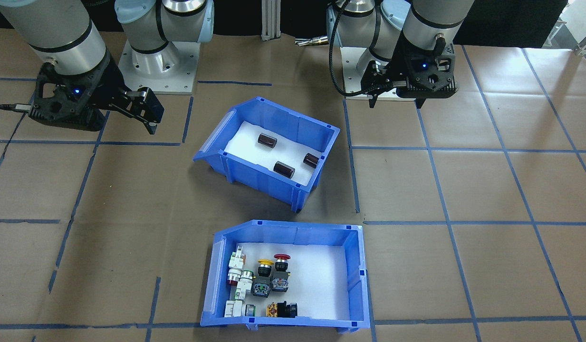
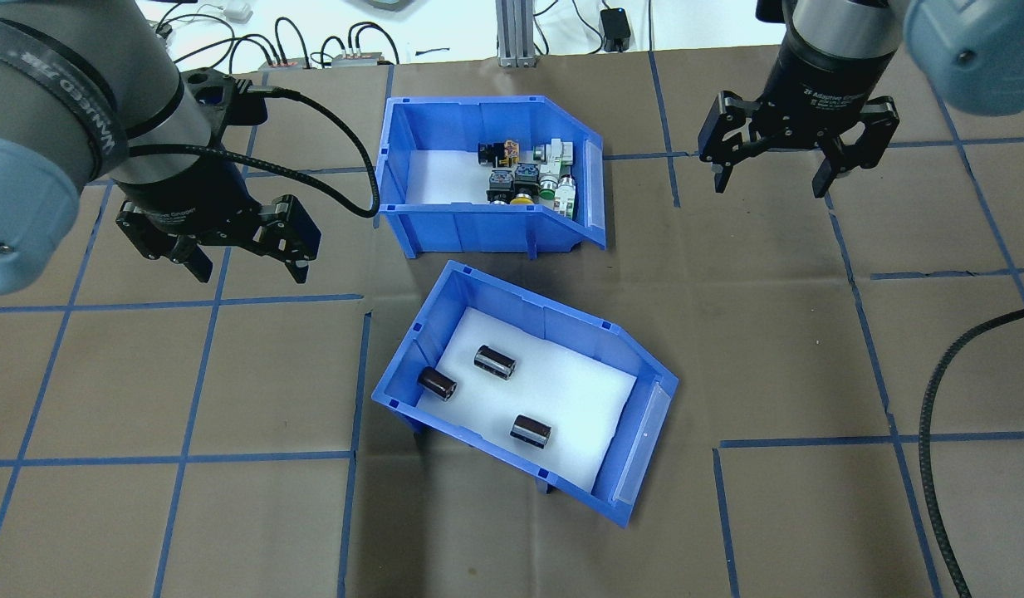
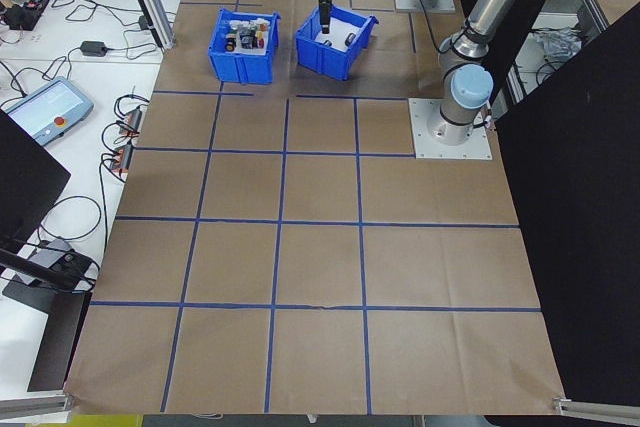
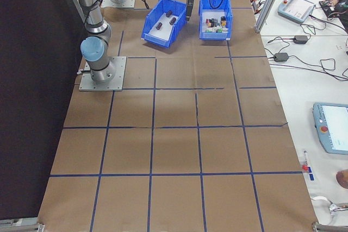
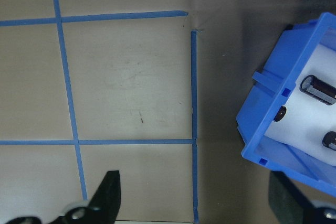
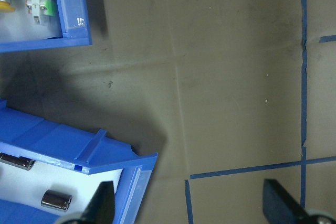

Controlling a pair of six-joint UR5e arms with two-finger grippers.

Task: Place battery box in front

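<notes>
The battery box (image 2: 553, 320) is a blue bin with a white foam floor. It stands askew at the table's middle with three dark cylindrical batteries (image 2: 495, 362) lying in it. It also shows in the front-facing view (image 1: 259, 175). My left gripper (image 2: 250, 267) hovers open and empty to the box's left, above bare paper. In the left wrist view the box's corner (image 5: 286, 129) lies beside the right finger (image 5: 294, 203). My right gripper (image 2: 769, 187) hangs open and empty beyond the box's right end. Its wrist view shows the box (image 6: 79, 145) at lower left.
A second blue bin (image 2: 478, 226) with colourful push-button switches stands just beyond the battery box, with a narrow gap between them. Blue tape lines grid the brown paper. A black cable (image 2: 935, 415) loops at the right edge. An aluminium post (image 2: 514, 33) and wires stand at the far edge.
</notes>
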